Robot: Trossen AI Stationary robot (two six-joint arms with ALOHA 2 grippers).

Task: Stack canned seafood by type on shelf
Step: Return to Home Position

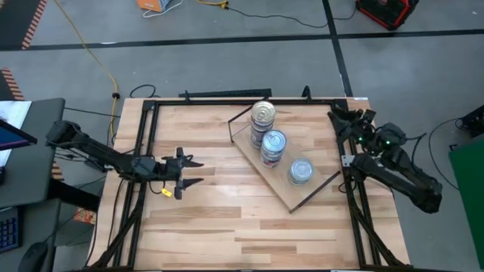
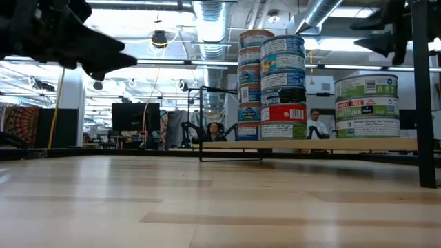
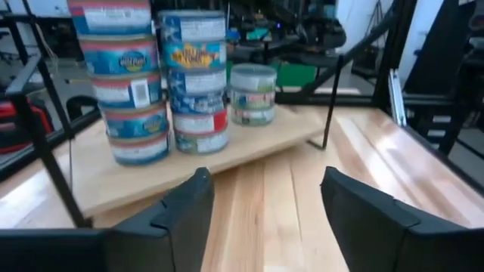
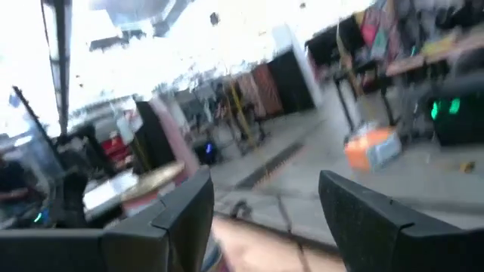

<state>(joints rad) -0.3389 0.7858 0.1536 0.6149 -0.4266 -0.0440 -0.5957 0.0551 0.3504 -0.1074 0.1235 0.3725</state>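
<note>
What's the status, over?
Left gripper open, empty, left of shelf. Right gripper open, empty, at table's far-right corner. Cans in three stacks on shelf. Nothing in the way.

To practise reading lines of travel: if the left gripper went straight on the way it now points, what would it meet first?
Probably the shelf: the open left gripper points at its near edge. Its height is unclear; if high enough, it would meet the lowest stack of tins first.
</note>
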